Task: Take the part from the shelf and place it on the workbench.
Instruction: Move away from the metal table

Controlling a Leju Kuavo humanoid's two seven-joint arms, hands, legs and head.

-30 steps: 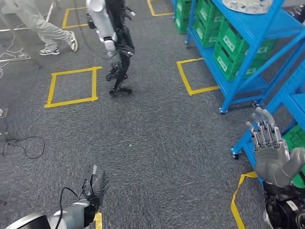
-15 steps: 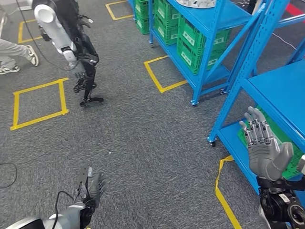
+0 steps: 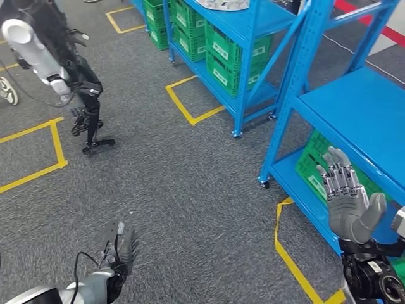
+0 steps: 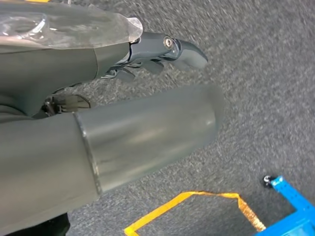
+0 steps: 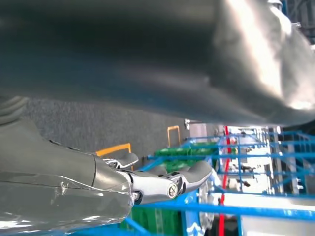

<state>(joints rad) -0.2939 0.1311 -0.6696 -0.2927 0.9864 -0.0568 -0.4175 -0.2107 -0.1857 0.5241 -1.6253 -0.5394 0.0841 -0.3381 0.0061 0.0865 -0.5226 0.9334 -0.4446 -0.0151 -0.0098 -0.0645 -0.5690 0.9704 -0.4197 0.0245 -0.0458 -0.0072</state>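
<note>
Two hands come into the head view from below, both empty. The right hand (image 3: 347, 202) is raised with its palm towards the head camera and its fingers spread apart, in front of the lower level of the near blue shelf (image 3: 353, 107). The left hand (image 3: 121, 247) hangs low over the grey carpet (image 3: 191, 190), well apart from that shelf, its fingers loosely extended and holding nothing; the left wrist view shows those fingers (image 4: 174, 49) stretched out over the carpet.

Green crates (image 3: 317, 161) sit on the bottom level of the near shelf, just behind the right hand. Its upper deck is a bare blue surface. A yellow tape outline (image 3: 291, 253) marks the floor just beside the shelf's caster foot (image 3: 264, 183).

Beyond the near shelf stands a second blue shelf (image 3: 238, 38), loaded with more green crates (image 3: 229, 60). On its top deck lies a pale, flat round part (image 3: 222, 4), cut off by the frame edge, well apart from both hands. Another yellow square (image 3: 191, 101) lies on the floor beside that far shelf.

Far from the near shelf, across the carpet, another dark and silver robot (image 3: 57, 57) stands by a yellow floor square (image 3: 43, 149), and a person's shoe (image 3: 4, 88) shows at the edge.
</note>
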